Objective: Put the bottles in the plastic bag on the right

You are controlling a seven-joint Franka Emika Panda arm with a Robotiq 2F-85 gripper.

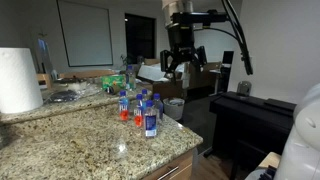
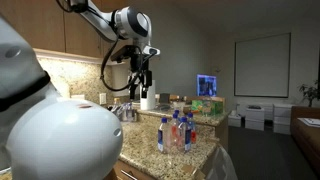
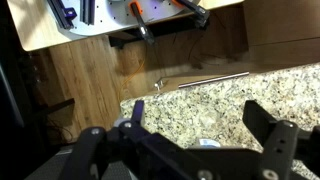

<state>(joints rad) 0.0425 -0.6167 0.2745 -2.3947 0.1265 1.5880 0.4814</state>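
The bottles (image 1: 139, 108) stand upright in a tight cluster near the edge of the speckled granite counter (image 1: 70, 145), their blue caps and blue labels plain in both exterior views (image 2: 175, 132). At least two have red-orange print on their labels, and the others look clear (whether those are empty or hold a colourless fluid cannot be told at this size). Just past the counter's edge, close beside the cluster, the plastic bag (image 1: 173, 106) shows as a whitish rim folded over a small bin. Its inside is hidden from this angle, so what it holds cannot be told, and every bottle that shows is on the counter. The gripper (image 1: 182, 66) hangs in the air well above and in front of the bottles, touching nothing, and an exterior view (image 2: 143, 93) shows it high over the counter. Its jaws are spread wide and empty, which the wrist view bears out, where the two dark fingers (image 3: 262, 122) stand far apart over the granite and the wooden floor (image 3: 90, 75). A large paper-towel roll (image 1: 18, 80) stands at the far end of the counter.
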